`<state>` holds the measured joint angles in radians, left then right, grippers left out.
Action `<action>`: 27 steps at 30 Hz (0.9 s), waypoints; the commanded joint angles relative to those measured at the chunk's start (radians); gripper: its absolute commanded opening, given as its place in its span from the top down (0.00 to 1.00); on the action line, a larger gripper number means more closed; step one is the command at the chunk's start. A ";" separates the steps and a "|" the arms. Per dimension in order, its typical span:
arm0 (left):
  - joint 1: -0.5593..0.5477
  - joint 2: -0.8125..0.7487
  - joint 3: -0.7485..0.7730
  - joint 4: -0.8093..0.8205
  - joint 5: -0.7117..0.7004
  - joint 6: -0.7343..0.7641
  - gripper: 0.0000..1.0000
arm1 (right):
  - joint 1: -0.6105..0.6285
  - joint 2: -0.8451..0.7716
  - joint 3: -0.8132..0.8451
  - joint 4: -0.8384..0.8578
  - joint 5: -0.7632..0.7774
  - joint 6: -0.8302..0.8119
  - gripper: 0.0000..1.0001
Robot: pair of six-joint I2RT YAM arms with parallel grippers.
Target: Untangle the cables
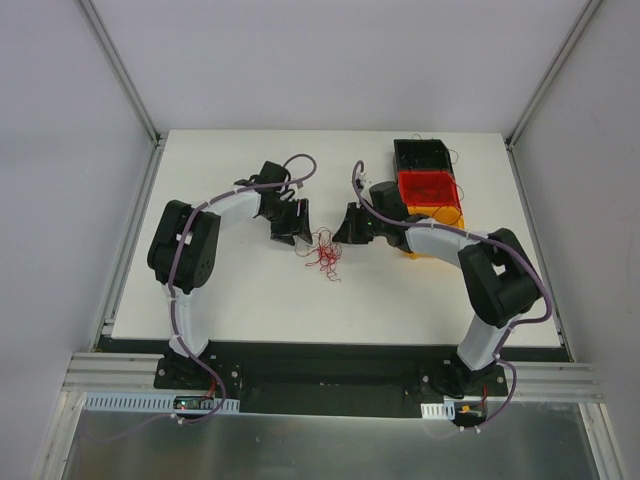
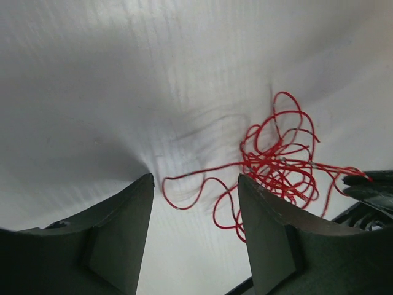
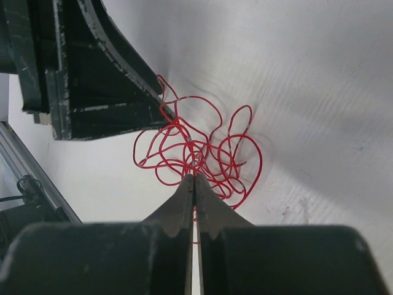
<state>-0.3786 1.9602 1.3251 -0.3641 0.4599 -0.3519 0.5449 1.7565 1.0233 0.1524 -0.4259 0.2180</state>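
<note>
Red tangle of cables (image 1: 325,255) lying on the white counter (image 1: 250,300), near its middle. Right hand (image 3: 194,178) pressed together at the knot's edge, probably nipping one strand, though hard to confirm. Left hand (image 2: 195,184) spread apart, straddling a stray loop. Best to clamp that loop, then draw apart slowly, low. No readable writing or labels anywhere.

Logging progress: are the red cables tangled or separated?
Tangled. The cables lie in one clump of crossing red loops on the table; one strand trails loose toward the left gripper.
</note>
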 commanded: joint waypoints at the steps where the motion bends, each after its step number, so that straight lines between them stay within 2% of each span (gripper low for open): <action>1: 0.003 0.038 0.065 -0.039 -0.099 0.065 0.45 | -0.005 -0.077 -0.014 0.064 -0.039 0.020 1.00; 4: 0.000 0.065 0.095 -0.058 -0.176 0.094 0.59 | -0.005 -0.110 -0.028 0.064 -0.034 0.026 1.00; 6: 0.000 0.066 0.112 -0.079 -0.220 0.113 0.74 | 0.001 -0.156 -0.035 0.052 -0.014 0.021 0.99; 7: 0.000 0.059 0.118 -0.087 -0.248 0.122 0.85 | 0.006 -0.187 -0.034 0.033 0.002 0.011 1.00; 9: 0.000 0.016 0.123 -0.098 -0.318 0.136 1.00 | 0.016 -0.257 -0.008 -0.051 0.057 -0.032 1.00; 13: 0.000 -0.173 0.097 -0.098 -0.434 0.163 1.00 | 0.052 -0.385 0.058 -0.220 0.223 -0.144 0.99; 16: 0.000 -0.317 0.060 -0.056 -0.439 0.188 1.00 | 0.079 -0.460 0.119 -0.286 0.308 -0.207 1.00; 19: 0.000 -0.438 0.007 -0.006 -0.374 0.223 0.71 | 0.086 -0.495 0.201 -0.330 0.316 -0.212 1.00; 21: 0.000 -0.497 -0.033 0.027 -0.328 0.243 0.74 | 0.086 -0.506 0.253 -0.332 0.302 -0.212 1.00; 23: 0.000 -0.543 -0.059 0.051 -0.279 0.255 0.85 | 0.087 -0.502 0.311 -0.343 0.285 -0.212 1.00; 25: 0.000 -0.586 -0.070 0.068 -0.238 0.267 0.92 | 0.086 -0.491 0.369 -0.353 0.282 -0.212 1.00; 26: 0.000 -0.609 -0.076 0.077 -0.228 0.272 0.93 | 0.087 -0.483 0.389 -0.355 0.279 -0.207 1.00; 27: 0.000 -0.633 -0.079 0.088 -0.218 0.277 0.89 | 0.087 -0.476 0.405 -0.356 0.277 -0.201 1.00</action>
<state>-0.3786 1.3655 1.2903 -0.3111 0.1608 -0.1280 0.6300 1.2747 1.3357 -0.1722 -0.1604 0.0315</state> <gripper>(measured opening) 0.081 0.009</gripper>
